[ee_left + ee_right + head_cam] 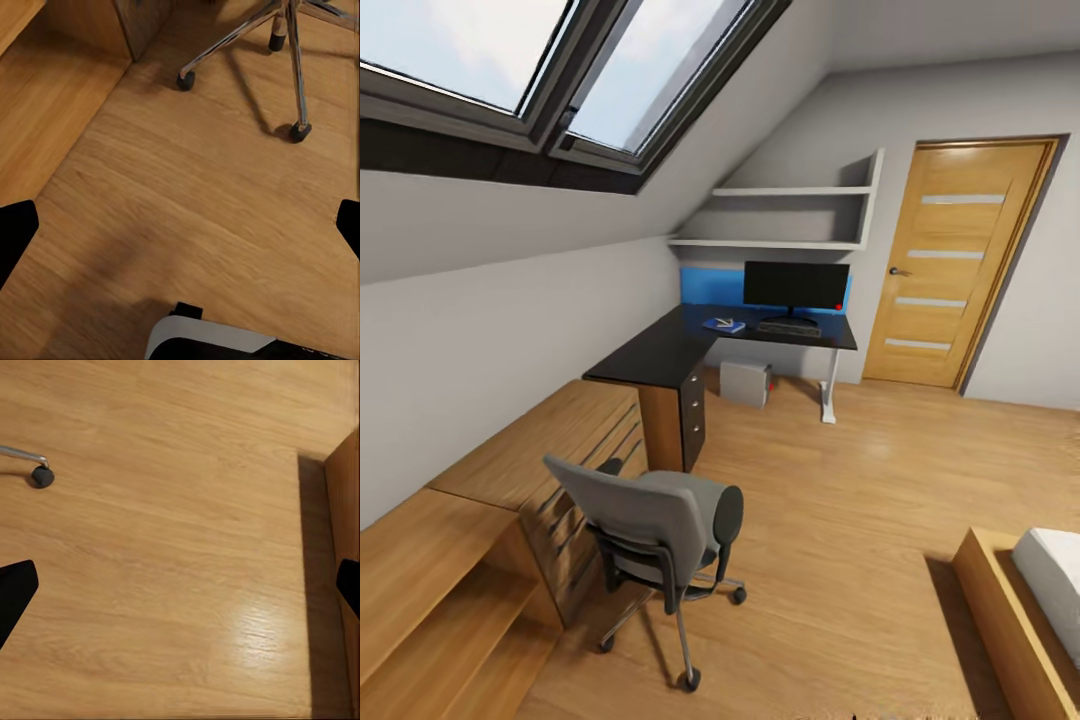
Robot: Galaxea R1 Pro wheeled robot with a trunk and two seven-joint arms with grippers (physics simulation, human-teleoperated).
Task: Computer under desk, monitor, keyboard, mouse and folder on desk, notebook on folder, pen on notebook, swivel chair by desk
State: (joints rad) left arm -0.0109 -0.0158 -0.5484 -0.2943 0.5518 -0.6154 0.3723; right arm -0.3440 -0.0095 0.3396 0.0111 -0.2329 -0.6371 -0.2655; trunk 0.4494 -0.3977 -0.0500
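a: head view first. what's in the bedroom?

b: the desk (pixel 660 355) sits in the far corner under the sloped ceiling, black and l-shaped. the monitor (pixel 796 284) stands on it before a blue wall panel (pixel 710 286), with the keyboard (pixel 790 327) just in front of its stand. the folder (pixel 723 324) lies on the desk left of the keyboard, with something small and pale on top; too small to tell what.

a: the computer?

b: on the floor under the desk (pixel 745 383), near the white desk leg (pixel 828 385). the swivel chair (pixel 655 530) is well apart from the desk, in the foreground beside the wooden dresser (pixel 550 450). a wooden door (pixel 956 262) is at the right, a bed corner (pixel 1030 610) at lower right.

a: left wrist view?

b: the left gripper (pixel 180 225) hangs over bare wood floor, its two black fingertips (pixel 15 232) at opposite edges of the picture, spread wide with nothing between. the chair's chrome legs and castors show beyond.

a: right wrist view?

b: same story. the right gripper (pixel 180 585) has its fingertips (pixel 13 589) spread far apart over the floor, holding nothing. one castor (pixel 42 475) of the chair shows, and a wooden panel edge (pixel 343 510) on the other side.
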